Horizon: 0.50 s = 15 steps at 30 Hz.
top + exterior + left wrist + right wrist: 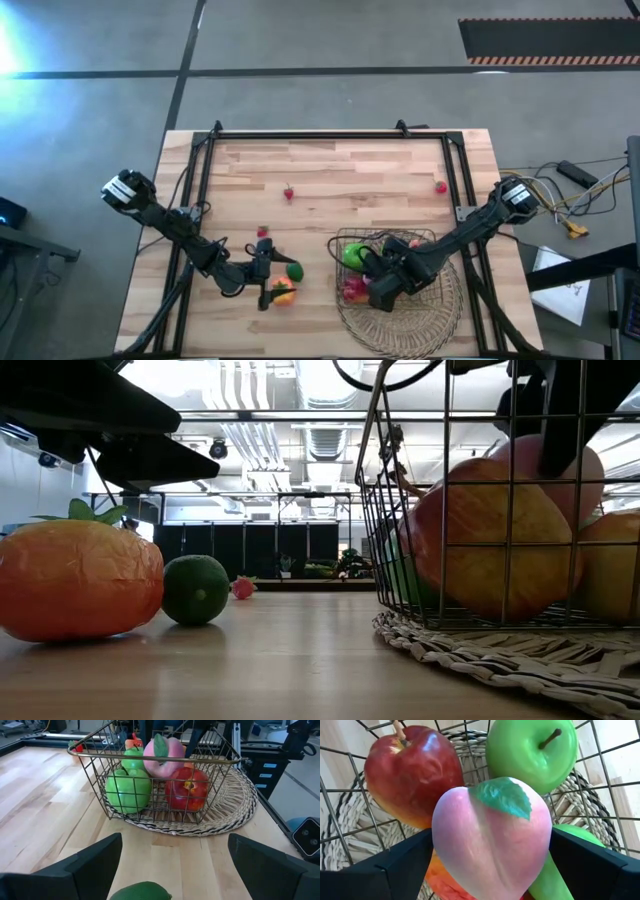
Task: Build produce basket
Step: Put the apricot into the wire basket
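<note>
Your right hand (485, 855) is hanging spread over the pink peach (492, 840) in the wire basket (385, 275) (table's five o'clock); lifting carelessly risks snagging wires. Left hand (268, 272), spread, is straddling the lime (294, 270).

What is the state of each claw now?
Left claw: open, over the green lime, holding nothing.
Right claw: open around the pink peach.

berries (289, 193) too small, perhaps strawberries; lime (141, 891) cut off
</note>
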Available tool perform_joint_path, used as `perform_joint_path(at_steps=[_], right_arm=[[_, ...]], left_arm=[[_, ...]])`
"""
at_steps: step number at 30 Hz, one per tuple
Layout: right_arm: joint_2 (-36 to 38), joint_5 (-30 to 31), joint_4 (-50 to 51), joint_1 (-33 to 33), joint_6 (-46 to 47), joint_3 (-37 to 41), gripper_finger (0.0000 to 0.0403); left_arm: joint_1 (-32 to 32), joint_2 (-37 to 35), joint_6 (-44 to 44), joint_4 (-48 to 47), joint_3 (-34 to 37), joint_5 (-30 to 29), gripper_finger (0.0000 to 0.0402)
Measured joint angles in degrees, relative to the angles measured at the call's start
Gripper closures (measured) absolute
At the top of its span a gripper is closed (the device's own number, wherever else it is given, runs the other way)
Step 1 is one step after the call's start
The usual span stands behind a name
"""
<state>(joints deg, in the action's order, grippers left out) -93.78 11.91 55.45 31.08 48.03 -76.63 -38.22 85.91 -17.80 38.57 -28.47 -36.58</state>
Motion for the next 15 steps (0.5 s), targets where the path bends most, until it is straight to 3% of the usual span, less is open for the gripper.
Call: perform_joint_path(at_steps=[7,15], right_arm=[[-0.04,-0.34,-0.07,-0.6,0.61,0.59,0.003],[-0.06,-0.34,-0.15,-0.71,-5.89,0.58,0.003]], left_arm=[[0.0,0.0,0.0,0.0,0.0,0.26,0.0053],[0.0,0.0,0.0,0.0,-0.02,0.29,0.0053]])
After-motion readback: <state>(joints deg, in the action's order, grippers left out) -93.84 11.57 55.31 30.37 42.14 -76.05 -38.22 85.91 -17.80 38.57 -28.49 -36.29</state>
